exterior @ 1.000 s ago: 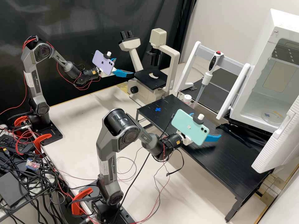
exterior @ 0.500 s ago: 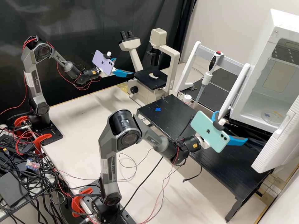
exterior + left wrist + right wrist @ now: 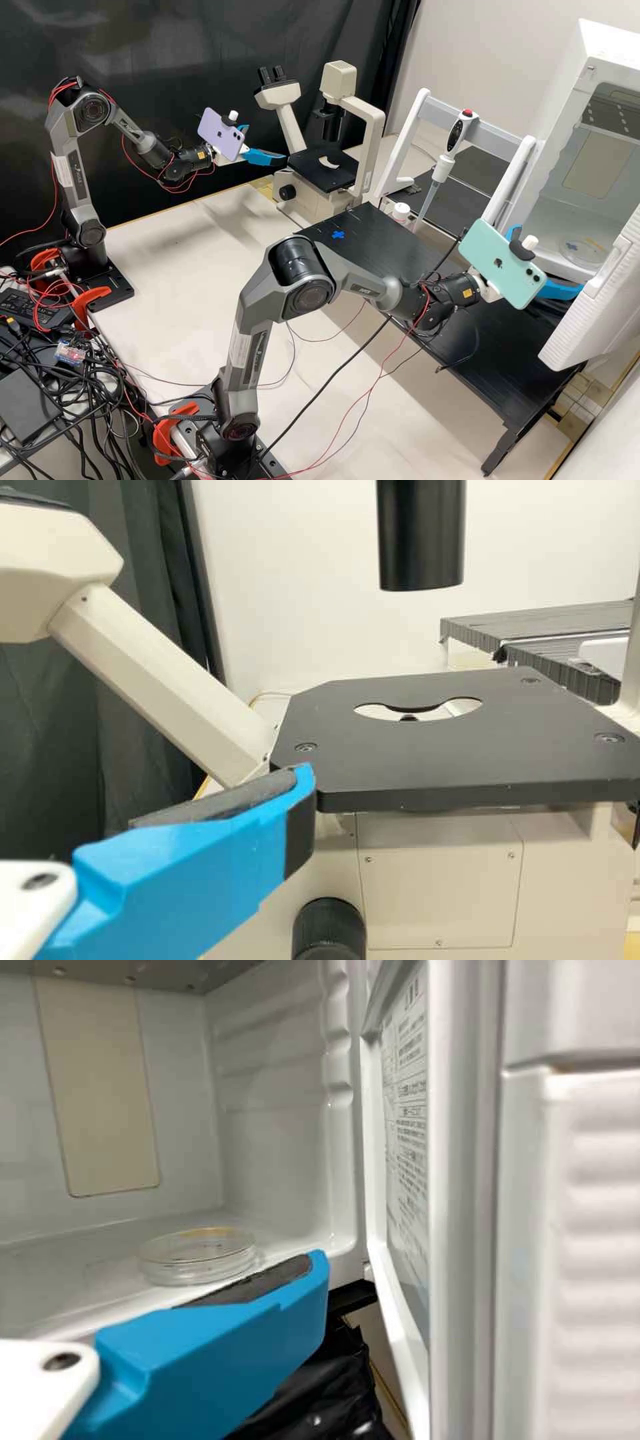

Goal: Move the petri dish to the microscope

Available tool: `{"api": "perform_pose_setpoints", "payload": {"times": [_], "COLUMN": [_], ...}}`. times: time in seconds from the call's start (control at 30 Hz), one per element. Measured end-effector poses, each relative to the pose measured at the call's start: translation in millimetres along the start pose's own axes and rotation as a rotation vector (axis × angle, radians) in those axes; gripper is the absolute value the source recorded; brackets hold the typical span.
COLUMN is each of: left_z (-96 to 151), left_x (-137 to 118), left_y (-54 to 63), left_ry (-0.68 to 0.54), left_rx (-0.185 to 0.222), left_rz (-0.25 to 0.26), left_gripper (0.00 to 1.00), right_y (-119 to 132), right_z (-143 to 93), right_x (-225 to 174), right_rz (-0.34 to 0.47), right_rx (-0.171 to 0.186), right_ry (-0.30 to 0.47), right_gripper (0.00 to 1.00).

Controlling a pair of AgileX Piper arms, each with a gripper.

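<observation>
The clear petri dish (image 3: 587,251) lies flat on the floor of the open white cabinet (image 3: 561,217). In the high view my right gripper (image 3: 548,259) stands open at the cabinet's mouth, just short of the dish. The right wrist view has the petri dish (image 3: 197,1257) behind and beside one blue finger (image 3: 215,1355), with its lower edge partly covered. Beside the stage of the beige microscope (image 3: 375,143), my left gripper (image 3: 267,143) is open and holds nothing. In the left wrist view its blue finger (image 3: 190,870) is near a corner of the black microscope stage (image 3: 400,765).
The cabinet door (image 3: 597,303) stands open to the right of my right gripper. A black raised platform (image 3: 480,360), with a blue cross (image 3: 338,235) on it, runs under the right arm. Behind it are a white stand holding a pipette (image 3: 445,167) and a white-capped container (image 3: 401,212).
The right arm has extended to the right over the platform, bringing its open gripper up to the cabinet opening. The left arm and the petri dish have kept their places.
</observation>
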Motion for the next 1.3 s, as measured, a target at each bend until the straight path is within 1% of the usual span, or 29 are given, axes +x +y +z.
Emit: {"api": "perform_pose_setpoints", "payload": {"times": [0.03,0.4,0.63,0.9,1.17,1.3], "left_z": [0,0,0,0,0,0], "left_x": [0,0,0,0,0,0], "left_y": [0.0,0.0,0.0,0.0,0.0,0.0], "left_ry": [0.0,0.0,0.0,0.0,0.0,0.0], "left_rx": [0.0,0.0,0.0,0.0,0.0,0.0], "left_rz": [0.0,0.0,0.0,0.0,0.0,0.0], "left_gripper": [1.0,1.0,1.0,1.0,1.0,1.0], "right_y": [-1,-12,-20,-26,-37,-46], "right_z": [-1,-16,-8,-1,-8,-8], "right_x": [5,55,80,95,102,103], "right_rz": [-0.006,-0.059,-0.084,-0.094,-0.111,-0.128], "right_rx": [0.004,0.0,-0.005,-0.012,-0.012,-0.011], "right_ry": [-0.002,-0.02,-0.059,-0.067,-0.049,-0.049], "right_gripper": [1.0,1.0,1.0,1.0,1.0,1.0]}}
